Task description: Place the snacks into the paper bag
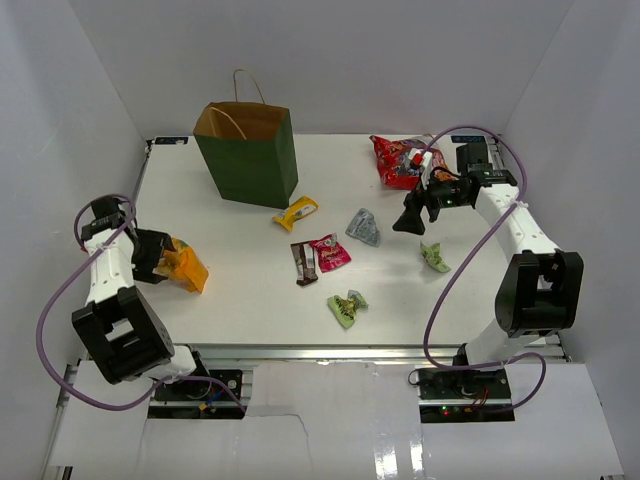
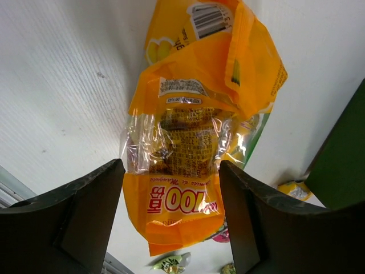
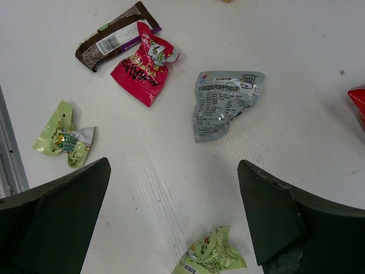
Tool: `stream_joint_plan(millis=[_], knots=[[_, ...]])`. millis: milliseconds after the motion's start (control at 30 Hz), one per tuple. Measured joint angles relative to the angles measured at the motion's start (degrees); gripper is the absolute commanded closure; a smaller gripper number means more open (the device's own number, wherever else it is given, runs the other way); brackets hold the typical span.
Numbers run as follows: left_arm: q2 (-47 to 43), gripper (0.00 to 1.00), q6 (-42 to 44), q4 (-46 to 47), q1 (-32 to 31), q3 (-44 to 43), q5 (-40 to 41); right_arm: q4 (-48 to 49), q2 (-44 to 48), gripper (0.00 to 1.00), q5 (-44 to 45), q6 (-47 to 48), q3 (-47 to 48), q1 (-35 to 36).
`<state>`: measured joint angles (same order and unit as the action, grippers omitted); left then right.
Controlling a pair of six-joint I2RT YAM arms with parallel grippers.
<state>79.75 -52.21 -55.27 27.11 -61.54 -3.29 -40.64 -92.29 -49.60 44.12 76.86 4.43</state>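
My left gripper [image 1: 163, 256] is shut on the orange snack packet [image 1: 187, 266], held by its sides at the table's left; it fills the left wrist view [image 2: 188, 154]. The dark green paper bag [image 1: 255, 160] stands upright and open at the back. My right gripper [image 1: 410, 222] is open and empty above the table, between the silver-grey packet [image 3: 225, 103] and a light green packet [image 3: 214, 257]. On the table lie the yellow [image 1: 296, 212], brown [image 1: 303, 262], pink [image 1: 329, 252] and second light green [image 1: 347, 305] packets. The large red bag [image 1: 398, 160] lies at the back right.
White walls enclose the table on three sides. The bag's looped handles [image 1: 248, 85] stand above its rim. The right arm's purple cable [image 1: 470, 135] arcs over the back right, near the red bag.
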Motion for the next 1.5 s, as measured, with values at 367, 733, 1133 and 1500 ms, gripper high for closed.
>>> stream_joint_plan(millis=[367,733,1133,1500], knots=[[4.1,0.33,1.9,4.9,0.0,3.7,1.5,0.2,-0.9,0.02,-1.1,-0.2,-0.4,-0.3],[3.1,0.99,5.3,9.5,0.0,3.8,-0.7,0.2,-0.9,0.02,-1.2,-0.7,-0.4,-0.3],[-12.3,1.00,0.7,18.0,0.0,5.7,-14.0,0.2,-0.9,0.01,-1.5,-1.7,-0.4,-0.3],[-15.1,1.00,-8.7,27.3,0.0,0.8,-24.3,0.3,-0.9,0.01,-1.6,-2.6,0.4,-0.3]])
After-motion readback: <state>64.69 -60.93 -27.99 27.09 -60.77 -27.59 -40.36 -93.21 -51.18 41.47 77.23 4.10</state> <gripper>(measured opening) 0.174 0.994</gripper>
